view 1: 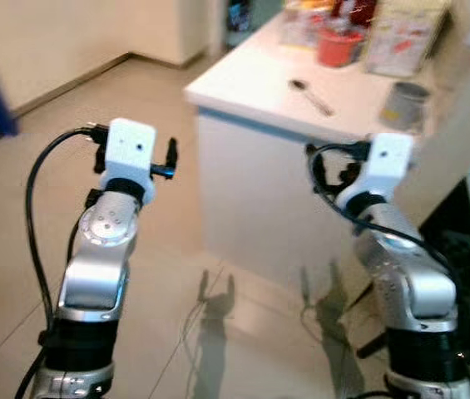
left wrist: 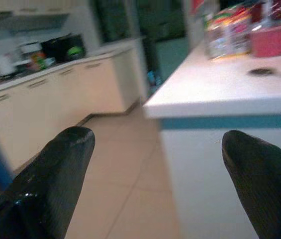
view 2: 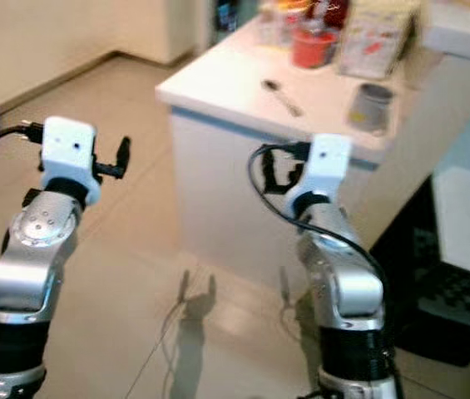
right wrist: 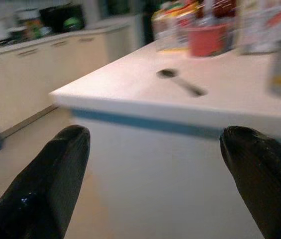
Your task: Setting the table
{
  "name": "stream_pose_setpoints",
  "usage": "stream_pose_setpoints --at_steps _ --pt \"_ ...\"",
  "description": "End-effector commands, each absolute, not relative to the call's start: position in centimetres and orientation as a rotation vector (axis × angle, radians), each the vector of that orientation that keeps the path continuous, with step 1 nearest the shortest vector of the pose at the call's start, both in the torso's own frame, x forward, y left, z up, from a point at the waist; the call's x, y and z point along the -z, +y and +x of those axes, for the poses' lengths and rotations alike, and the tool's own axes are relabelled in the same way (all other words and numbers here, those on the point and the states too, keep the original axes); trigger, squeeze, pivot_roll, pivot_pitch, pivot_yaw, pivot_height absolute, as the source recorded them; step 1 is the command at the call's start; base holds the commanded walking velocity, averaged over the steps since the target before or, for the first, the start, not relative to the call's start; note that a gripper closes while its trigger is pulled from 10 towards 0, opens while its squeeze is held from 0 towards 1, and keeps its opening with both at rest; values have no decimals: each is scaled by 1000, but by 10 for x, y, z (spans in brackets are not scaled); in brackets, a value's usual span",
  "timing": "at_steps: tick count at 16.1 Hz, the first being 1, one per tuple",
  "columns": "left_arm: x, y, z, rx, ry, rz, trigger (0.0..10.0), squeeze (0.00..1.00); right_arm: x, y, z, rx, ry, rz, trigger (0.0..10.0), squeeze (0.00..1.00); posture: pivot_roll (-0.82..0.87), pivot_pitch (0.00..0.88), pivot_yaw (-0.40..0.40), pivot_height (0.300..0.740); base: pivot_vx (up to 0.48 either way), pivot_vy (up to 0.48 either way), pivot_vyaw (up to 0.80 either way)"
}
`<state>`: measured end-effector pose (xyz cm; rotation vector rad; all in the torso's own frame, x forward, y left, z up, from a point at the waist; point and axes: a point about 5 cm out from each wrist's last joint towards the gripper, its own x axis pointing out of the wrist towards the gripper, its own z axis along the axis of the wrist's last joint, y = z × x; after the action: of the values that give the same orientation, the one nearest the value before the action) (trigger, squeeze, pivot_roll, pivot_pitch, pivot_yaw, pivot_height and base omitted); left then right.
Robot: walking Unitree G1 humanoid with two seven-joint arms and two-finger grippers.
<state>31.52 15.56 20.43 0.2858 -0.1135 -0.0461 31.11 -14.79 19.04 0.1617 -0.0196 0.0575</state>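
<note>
White counter (view 1: 259, 91) holds a spoon (view 1: 310, 95), blurred, perhaps cups behind; left gripper (left wrist: 157, 164) and right gripper (right wrist: 155, 169) spread wide, empty.

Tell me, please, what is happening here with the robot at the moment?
The robot stands facing the corner of a white counter with both arms raised before it. The left hand and right hand are both open, hold nothing and are short of the counter. On the counter lie a spoon, a grey cup near the edge, and a red cup among packets at the back. Nothing has been picked up yet for setting the table.
</note>
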Motion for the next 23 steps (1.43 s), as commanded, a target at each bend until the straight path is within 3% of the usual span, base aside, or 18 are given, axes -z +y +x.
stream_pose_setpoints --at_steps 1,5,23 --pt "-209 148 315 89 -132 293 10000 0 -198 -154 314 -30 -47 163 10000 0 26 0 -41 740 439 0 0" --pt "-209 147 315 98 -135 296 10000 0 -202 -156 315 -35 -49 145 10000 0 26 0 -36 740 440 0 -709" --pt "-208 144 315 132 -133 312 10000 0 -200 -157 316 -89 -28 159 10000 0 23 0 -27 740 439 0 0"
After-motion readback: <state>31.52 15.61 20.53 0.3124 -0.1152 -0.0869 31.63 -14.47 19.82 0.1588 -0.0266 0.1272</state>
